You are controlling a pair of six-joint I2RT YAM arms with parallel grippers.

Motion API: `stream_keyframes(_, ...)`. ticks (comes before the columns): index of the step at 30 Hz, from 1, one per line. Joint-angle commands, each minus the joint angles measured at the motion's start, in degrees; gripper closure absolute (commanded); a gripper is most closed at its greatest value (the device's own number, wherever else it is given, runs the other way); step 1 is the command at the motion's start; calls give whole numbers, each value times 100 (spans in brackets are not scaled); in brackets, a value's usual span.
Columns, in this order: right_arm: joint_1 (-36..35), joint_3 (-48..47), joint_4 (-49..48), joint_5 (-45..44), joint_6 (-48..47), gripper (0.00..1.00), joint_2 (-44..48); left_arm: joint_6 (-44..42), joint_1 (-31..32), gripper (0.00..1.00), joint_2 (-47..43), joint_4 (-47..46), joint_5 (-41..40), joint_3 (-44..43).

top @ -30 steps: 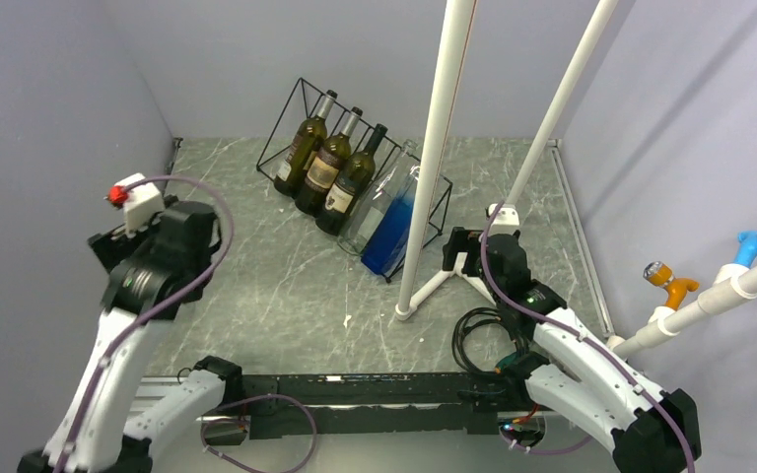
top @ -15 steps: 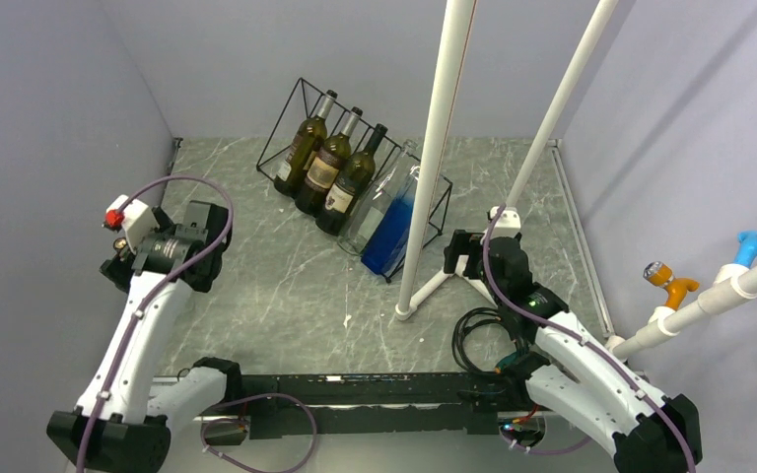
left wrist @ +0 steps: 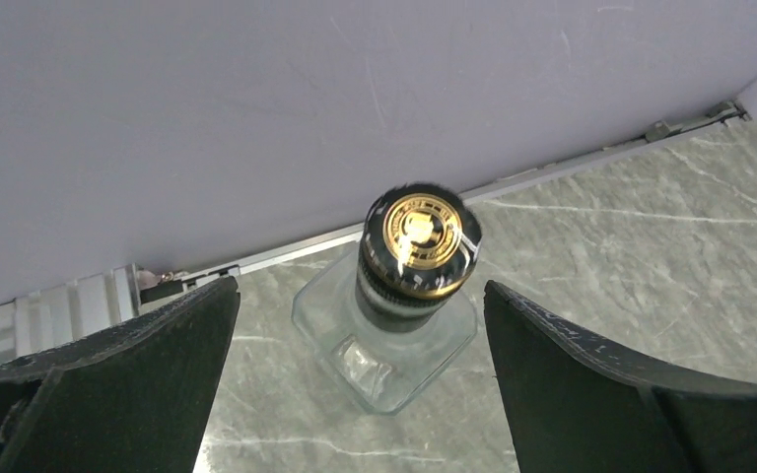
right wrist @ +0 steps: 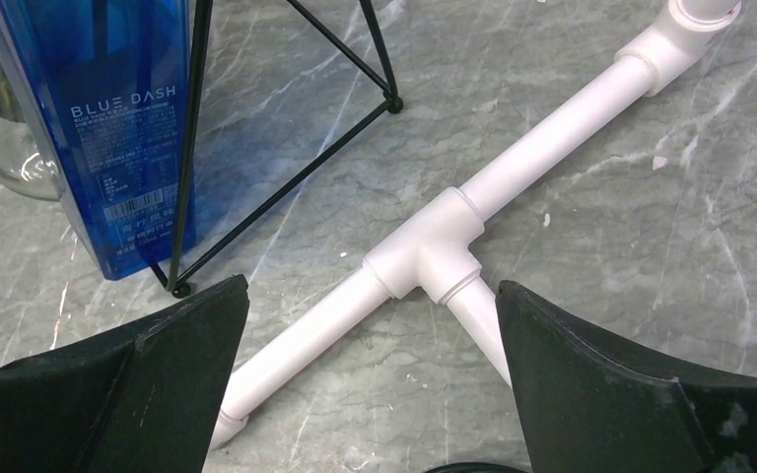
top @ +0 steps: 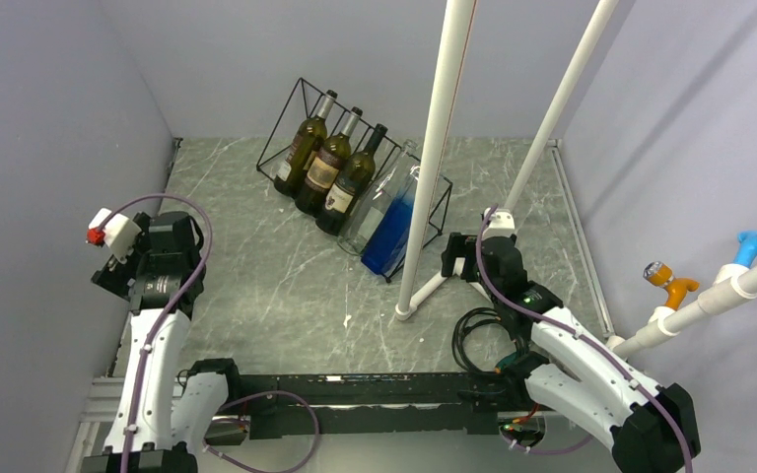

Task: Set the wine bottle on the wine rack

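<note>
Ahead of spread left end effector [left wrist: 360, 291], upright wine bottle [left wrist: 399, 296]

- The wine rack [right wrist: 189, 148] sits at the back of the table [top: 256, 256], near the middle.
- Five bottles lie in it side by side, necks towards the back: three bottles [top: 331, 163] on the left, a fourth bottle [top: 379, 202] right of them, and a fifth bottle [right wrist: 108, 128] rightmost, its base at the rack's near right corner.
- The pipe stand [right wrist: 424, 251] has its foot on the table just right of and before the rack.
- The wine bottle [left wrist: 416, 236] stands upright by the left wall [left wrist: 256, 99], under the left gripper [left wrist: 360, 288], between its fingers and touching neither.
- The right gripper [right wrist: 370, 288] hangs over the stand's foot.
</note>
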State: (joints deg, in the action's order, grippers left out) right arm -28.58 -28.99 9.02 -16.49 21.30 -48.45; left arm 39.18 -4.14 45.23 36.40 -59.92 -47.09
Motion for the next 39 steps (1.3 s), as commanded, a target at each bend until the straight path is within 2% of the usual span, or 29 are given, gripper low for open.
stream_keyframes(1,10,17,-273,58,94,0,-2,-415,-266,0,108,-789,287,23)
stream_keyframes(4,10,42,-282,50,107,0,10,-496,-413,2,207,-991,403,6)
stream_keyframes(9,10,43,-246,43,116,0,11,-518,-545,15,503,-1111,652,-115)
stream_keyframes(13,10,36,-200,0,87,0,44,-524,-565,23,612,-1081,511,-71)
stream_keyframes(19,10,37,-199,3,98,0,27,-814,-566,46,487,-1485,574,249)
stream_keyframes(25,10,-19,-181,10,69,0,7,-947,-570,73,465,-1392,696,108)
stream_keyframes(36,10,-16,-141,-3,72,0,27,-1070,-566,95,282,-1054,1182,-237)
stream_keyframes(39,10,-19,-145,13,84,0,11,-1124,-569,99,229,-992,1363,-373)
